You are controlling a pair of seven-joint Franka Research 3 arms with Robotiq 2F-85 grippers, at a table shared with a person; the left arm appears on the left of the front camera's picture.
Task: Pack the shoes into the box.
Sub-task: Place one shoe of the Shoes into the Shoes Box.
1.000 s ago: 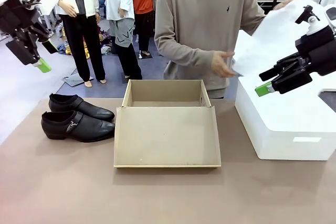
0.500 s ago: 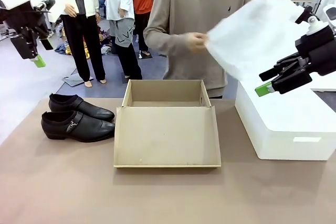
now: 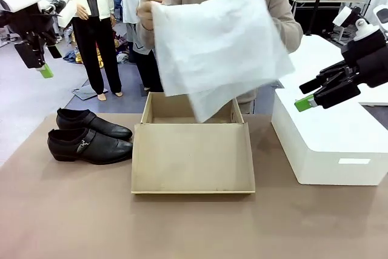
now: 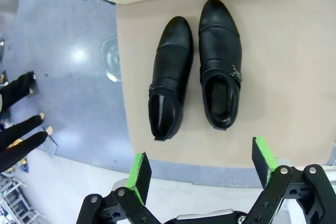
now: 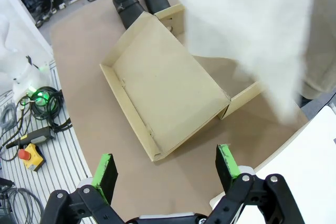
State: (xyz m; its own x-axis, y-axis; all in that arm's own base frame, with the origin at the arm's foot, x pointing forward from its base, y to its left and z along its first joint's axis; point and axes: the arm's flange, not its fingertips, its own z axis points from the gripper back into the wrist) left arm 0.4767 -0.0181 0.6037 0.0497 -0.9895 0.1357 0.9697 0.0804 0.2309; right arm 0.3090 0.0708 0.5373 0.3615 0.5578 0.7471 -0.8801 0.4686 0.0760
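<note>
Left claw point(image 4: 202, 162): jaws spread wide, nothing between them, hanging high above the tabletop point(image 3: 182, 228) edge. You have the shoes point(image 4: 215, 61) straight ahead of it and below, side by side, toes toward the box point(image 3: 191, 162).

Right claw point(image 5: 167, 170): also spread and empty, with the box below and ahead of it, lid flap lying open.

Between the two claws, the person's hand point(image 3: 145, 11) holds a white tissue sheet point(image 3: 218, 53) above the box tray. What shows of the tray is bare cardboard.

Progress: packing not begun. Neither shoe is lifted and the lining is not yet in. Remaining, by my reading: sheet into the tray, both shoes in, lid over.
</note>
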